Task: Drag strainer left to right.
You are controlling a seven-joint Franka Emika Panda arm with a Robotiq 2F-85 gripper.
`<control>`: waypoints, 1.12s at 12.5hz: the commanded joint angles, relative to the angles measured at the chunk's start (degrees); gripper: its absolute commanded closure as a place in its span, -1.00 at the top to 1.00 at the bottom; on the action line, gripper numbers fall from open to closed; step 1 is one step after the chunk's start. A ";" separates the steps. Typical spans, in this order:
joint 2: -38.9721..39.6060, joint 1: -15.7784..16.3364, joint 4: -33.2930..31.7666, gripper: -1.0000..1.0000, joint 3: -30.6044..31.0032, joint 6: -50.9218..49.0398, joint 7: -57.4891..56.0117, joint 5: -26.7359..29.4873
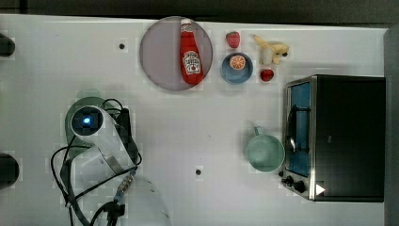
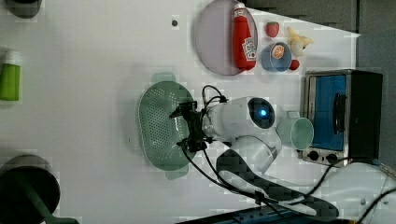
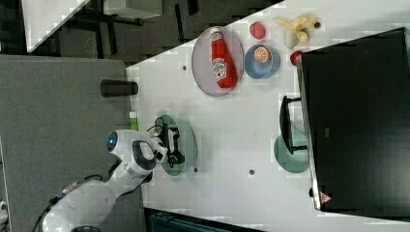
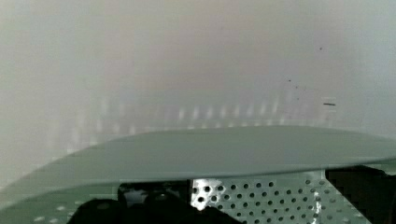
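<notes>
Taking the strainer (image 2: pixel 161 123) as the landmark and reading the left view from its left to its right: a green bottle (image 2: pixel 10 77) stands well apart toward the left view's left edge, then comes the pale green strainer itself, resting on the white counter (image 2: pixel 93 56) with a tab handle at each end. Over the strainer's rim on the left view's right side sits the claw (image 2: pixel 187 127), its two black fingers spread almost to their widest, one at each side of that stretch of rim, closed on nothing as yet. The wrist view backs this: the rim (image 4: pixel 224 151) runs broad across it with the perforated wall (image 4: pixel 261 196) close below, so the claw appears set low into the bowl, probably to hook the wall for a drag rather than lift it. Further to the left view's right of the strainer stand the smooth green mug (image 2: pixel 299 133) and, just beside it, the toaster oven (image 2: pixel 341 116). Beyond the strainer toward the left view's upper right lies the plate (image 2: pixel 217 37) carrying a ketchup bottle (image 2: pixel 243 36), with a blue bowl (image 2: pixel 276 57) holding an orange slice near it. The open counter between strainer and mug seems the likely lane for dragging.
</notes>
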 commanded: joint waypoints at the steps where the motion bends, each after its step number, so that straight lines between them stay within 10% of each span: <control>1: -4.23 -1.32 -1.82 1.00 -1.65 -0.66 2.62 0.99; 14: -7.84 -9.03 -7.74 1.00 -8.03 1.21 -8.77 0.96</control>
